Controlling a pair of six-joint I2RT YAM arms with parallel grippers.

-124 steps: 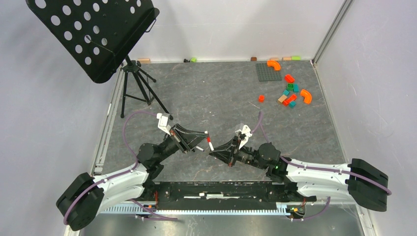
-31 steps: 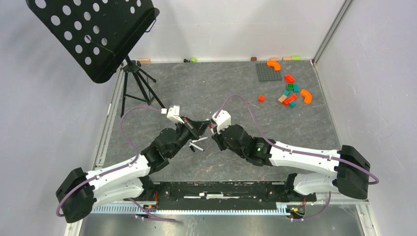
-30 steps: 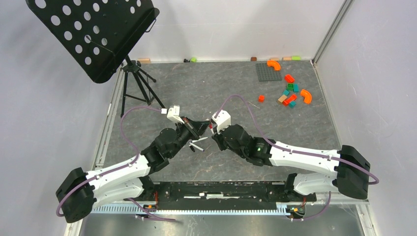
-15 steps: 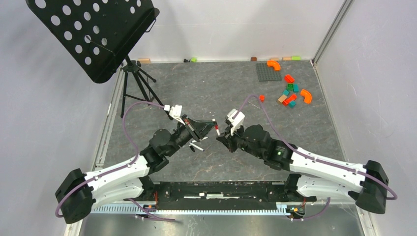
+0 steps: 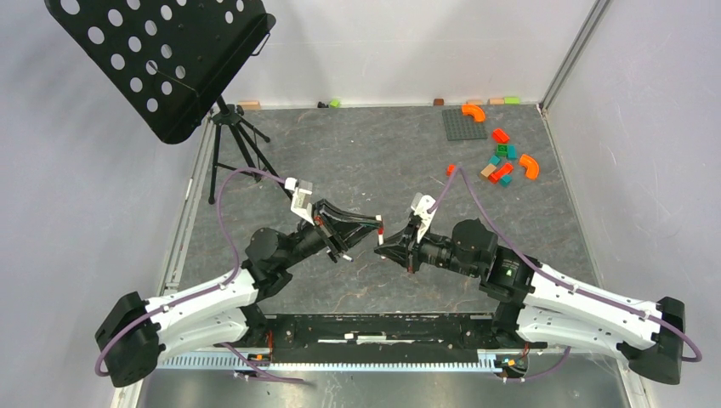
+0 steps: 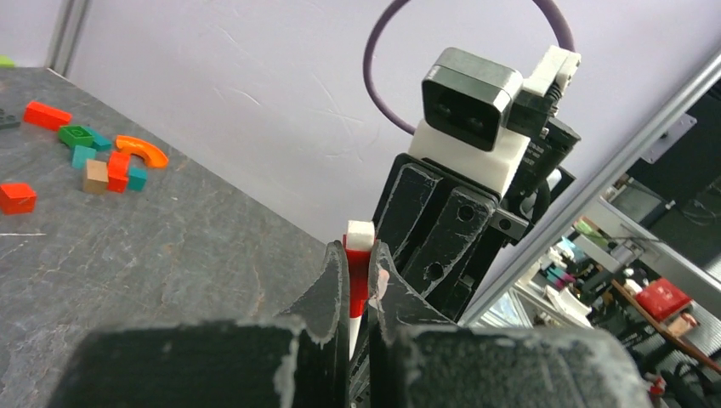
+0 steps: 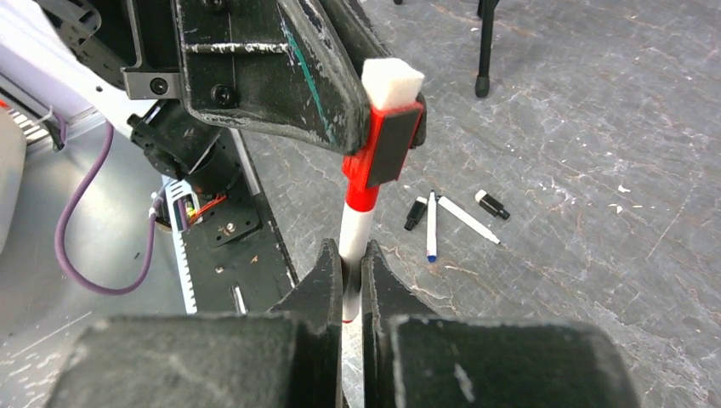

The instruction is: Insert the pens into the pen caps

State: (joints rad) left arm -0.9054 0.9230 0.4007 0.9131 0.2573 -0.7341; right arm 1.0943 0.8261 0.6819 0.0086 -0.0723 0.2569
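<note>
My left gripper [image 5: 374, 226] [image 6: 357, 252] is shut on the red pen cap [image 6: 358, 265] [image 7: 384, 149], which has a white top. Facing it, my right gripper [image 5: 384, 250] [image 7: 351, 248] is shut on the white barrel of the red pen [image 7: 353, 228]. The pen's red end runs straight into the cap's mouth, above the table's middle. On the table below lie a second white pen [image 7: 431, 223] with a dark tip, a thin white stick [image 7: 469, 221] and two short black pieces [image 7: 415, 212] [image 7: 492, 205]. In the top view my left arm mostly hides these.
A black music stand [image 5: 161, 59] on a tripod [image 5: 238, 149] stands at the back left. Coloured toy blocks [image 5: 502, 161] [image 6: 102, 161] and a grey baseplate [image 5: 463, 124] lie at the back right. Walls enclose the table on three sides.
The right arm has risen a little, its gripper now pointing left. The left gripper has shifted right. Both stay shut, pen and cap still together.
</note>
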